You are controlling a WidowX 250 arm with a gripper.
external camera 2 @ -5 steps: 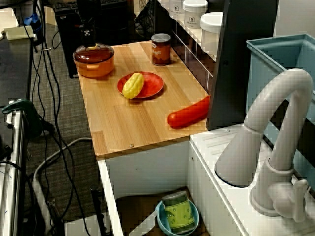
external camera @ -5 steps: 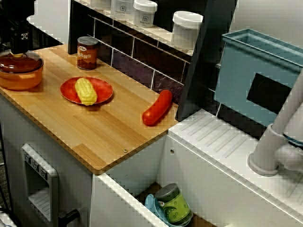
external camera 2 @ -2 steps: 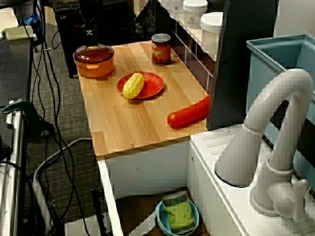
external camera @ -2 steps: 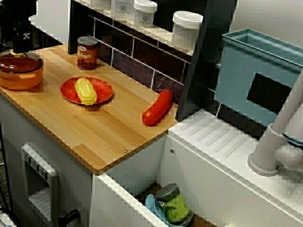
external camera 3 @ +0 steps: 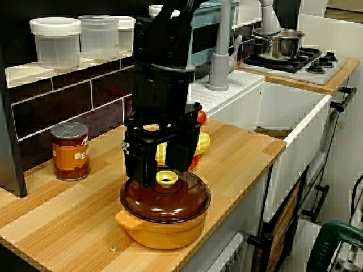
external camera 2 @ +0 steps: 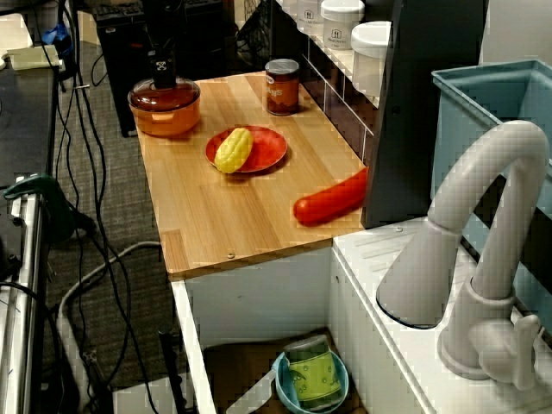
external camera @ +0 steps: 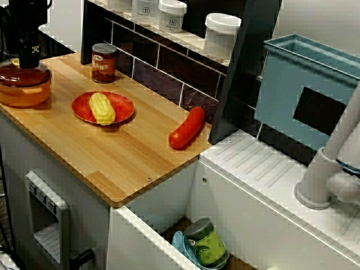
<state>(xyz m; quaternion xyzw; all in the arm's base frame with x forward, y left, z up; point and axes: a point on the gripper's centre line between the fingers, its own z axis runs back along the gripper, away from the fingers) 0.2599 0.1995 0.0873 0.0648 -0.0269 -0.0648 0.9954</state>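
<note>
My jaws are open, one on each side of the yellow knob [external camera 3: 166, 179] of the glass lid [external camera 3: 170, 204]. The lid sits flat on the orange pot [external camera 3: 161, 232] at the tabletop [external camera 3: 244, 153] end, so the knob stands upright between them.

On the bench [external camera: 112, 160], seen from above: lidded pot [external camera: 22, 90] at the left end beneath the gripper [external camera 3: 164, 169]; corn [external camera: 102, 108] on a plate [external camera: 122, 104], can [external camera: 103, 63] behind; sausage [external camera: 187, 128] right, near the sink.
</note>
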